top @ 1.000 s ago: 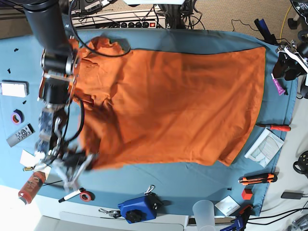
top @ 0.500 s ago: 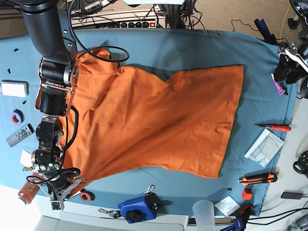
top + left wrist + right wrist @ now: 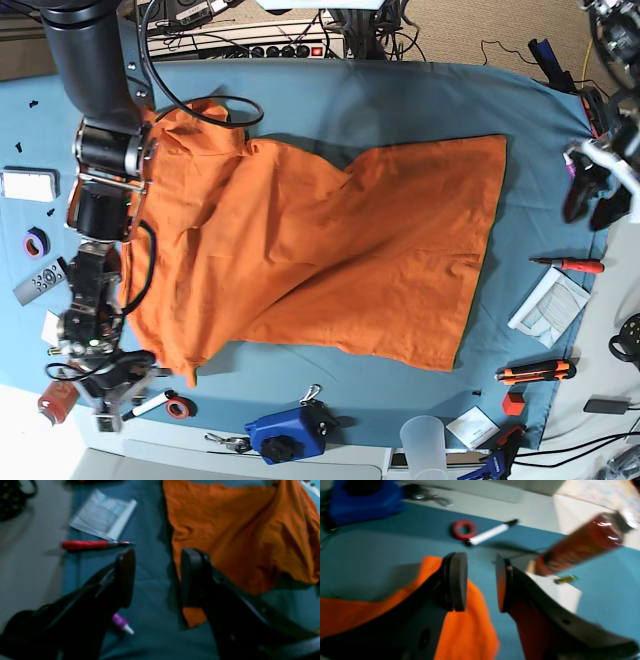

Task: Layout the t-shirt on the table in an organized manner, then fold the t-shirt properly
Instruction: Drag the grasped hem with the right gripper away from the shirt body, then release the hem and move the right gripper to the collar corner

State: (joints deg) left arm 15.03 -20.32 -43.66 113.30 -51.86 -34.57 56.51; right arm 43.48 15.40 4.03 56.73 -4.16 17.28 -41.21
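The orange t-shirt (image 3: pixel 320 250) lies spread and wrinkled on the blue-teal table (image 3: pixel 400 100), collar end at the left and hem at the right. My right gripper (image 3: pixel 105 395) hovers over the shirt's near-left corner. In the right wrist view the right gripper (image 3: pixel 480 582) is open, the corner of the t-shirt (image 3: pixel 467 635) lying loose beneath its left finger. My left gripper (image 3: pixel 592 205) hangs off the table's right edge, apart from the hem. It stands open (image 3: pixel 157 577) with bare cloth between its fingers and the t-shirt (image 3: pixel 237 530) just to the right.
A red screwdriver (image 3: pixel 575 265) and a paper packet (image 3: pixel 548 300) lie right of the hem. A red tape ring (image 3: pixel 463 529), a white marker (image 3: pixel 490 533) and an orange-red bottle (image 3: pixel 580 545) sit near the right gripper. A blue device (image 3: pixel 285 432) and a plastic cup (image 3: pixel 425 440) stand along the front edge.
The right gripper dragged the shirt leftward, then opened and let its corner drop onto the table. The left arm moved toward the table's near side, still open.
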